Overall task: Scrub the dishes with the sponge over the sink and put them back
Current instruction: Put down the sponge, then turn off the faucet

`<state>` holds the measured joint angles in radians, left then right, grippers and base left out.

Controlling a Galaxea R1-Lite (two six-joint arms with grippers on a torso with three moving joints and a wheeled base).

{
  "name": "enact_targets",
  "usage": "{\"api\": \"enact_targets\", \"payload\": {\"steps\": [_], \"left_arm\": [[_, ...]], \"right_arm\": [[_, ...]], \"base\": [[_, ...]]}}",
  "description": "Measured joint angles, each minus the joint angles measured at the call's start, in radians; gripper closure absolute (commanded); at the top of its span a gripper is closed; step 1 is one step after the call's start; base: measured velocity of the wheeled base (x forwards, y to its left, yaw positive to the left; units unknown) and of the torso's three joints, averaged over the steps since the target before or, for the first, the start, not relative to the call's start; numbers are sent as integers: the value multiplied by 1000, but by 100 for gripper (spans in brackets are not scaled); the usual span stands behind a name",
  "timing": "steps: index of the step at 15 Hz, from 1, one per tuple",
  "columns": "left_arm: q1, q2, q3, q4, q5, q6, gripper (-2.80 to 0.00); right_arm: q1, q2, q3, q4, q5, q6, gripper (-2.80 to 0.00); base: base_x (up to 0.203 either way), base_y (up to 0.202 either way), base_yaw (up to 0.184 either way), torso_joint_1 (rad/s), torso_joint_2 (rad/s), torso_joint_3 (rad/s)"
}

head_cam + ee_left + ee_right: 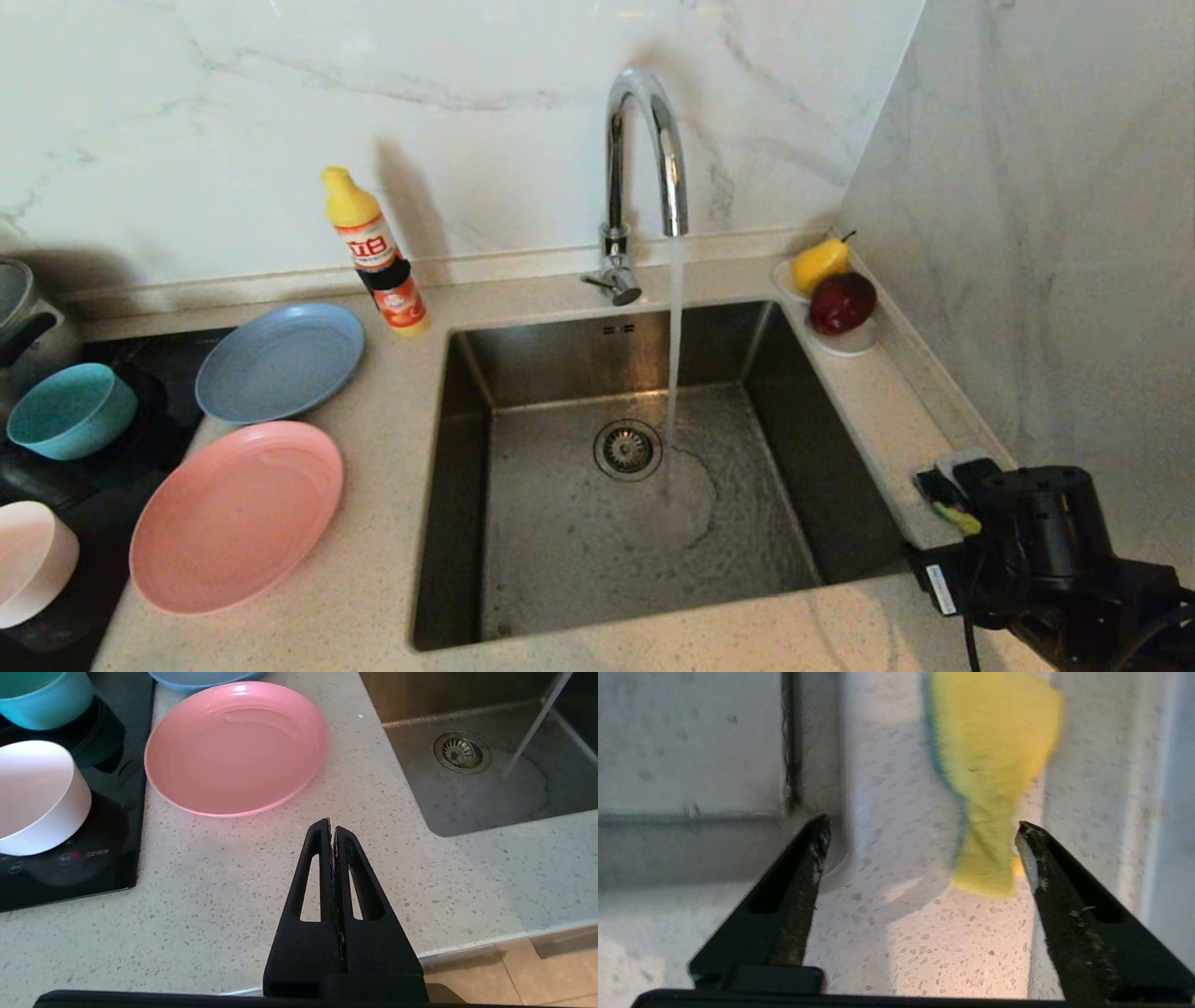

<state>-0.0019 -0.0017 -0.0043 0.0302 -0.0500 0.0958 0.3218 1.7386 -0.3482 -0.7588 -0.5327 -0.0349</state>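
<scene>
My right gripper (920, 835) hangs over the counter (392, 560) at the near right corner of the sink (467, 485), fingers spread wide apart and holding nothing. The sponge (994, 765) lies on the counter just ahead of it, yellow with a green edge, pinched narrow at the end nearest me. That narrow end sits close against one fingertip (1029, 842); I cannot tell whether they touch. In the head view only a sliver of it shows past my right wrist, on the counter strip between the sink and the right wall.

My left gripper (331, 828) is parked over the near edge of the counter, left of the sink, its fingers pressed together and empty.

The dishes are all left of the sink. The pink plate (235, 515) lies on the counter nearest me, the grey-blue plate (280, 361) just beyond it. Further left, on the black cooktop (103, 523), the teal bowl (71, 411) stands at the far side and the pale pink bowl (28, 560) at the near side.

Water runs from the faucet (644, 159) into the basin beside the drain strainer (627, 449). A detergent bottle (375, 252) stands behind the grey-blue plate. A pear (820, 264) and an apple (841, 302) rest on a small white dish (845, 343) at the far right corner.
</scene>
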Motion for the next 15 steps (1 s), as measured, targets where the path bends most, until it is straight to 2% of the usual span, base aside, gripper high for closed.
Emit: {"api": "enact_targets", "payload": {"steps": [3,8,15], "left_arm": [[0,0,0,0,0,0,0],[0,0,0,0,0,0,0],[0,0,0,0,0,0,0]], "right_arm": [[1,-9,-20,51,2,97,-280],[4,-39,-38,74,4,140,-280],[34,-54,-70,203,43,312,-280]], "base": [[0,0,0,0,0,0],[0,0,0,0,0,0],[0,0,0,0,0,0]]}}
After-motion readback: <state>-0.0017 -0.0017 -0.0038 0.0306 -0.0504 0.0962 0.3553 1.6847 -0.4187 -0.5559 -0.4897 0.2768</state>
